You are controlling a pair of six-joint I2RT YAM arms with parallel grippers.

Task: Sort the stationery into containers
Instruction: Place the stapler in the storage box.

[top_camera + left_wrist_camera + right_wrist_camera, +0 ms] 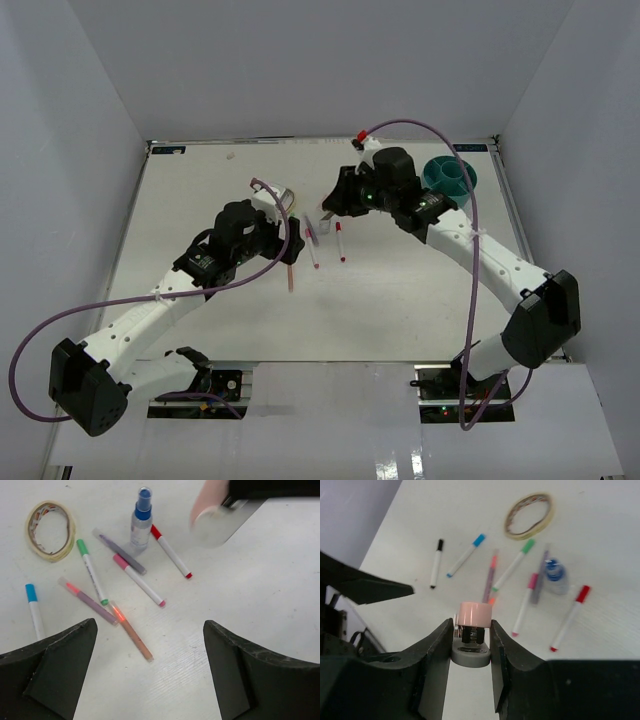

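The round teal plastic organiser [455,178] sits far right, contents too small to tell. Right gripper [472,630] clamps a pink-capped grey cylinder [475,613]; left gripper [150,625] gapes wide, empty, above scattered thin colour-capped pens [138,579].

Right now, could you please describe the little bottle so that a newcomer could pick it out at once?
On the white table, look at the scatter of pens beside the tan tape ring. The bottle sits at the scatter's edge, between a grey pen and a red-capped pen. It alone is stubby and clear, with a blue cap.
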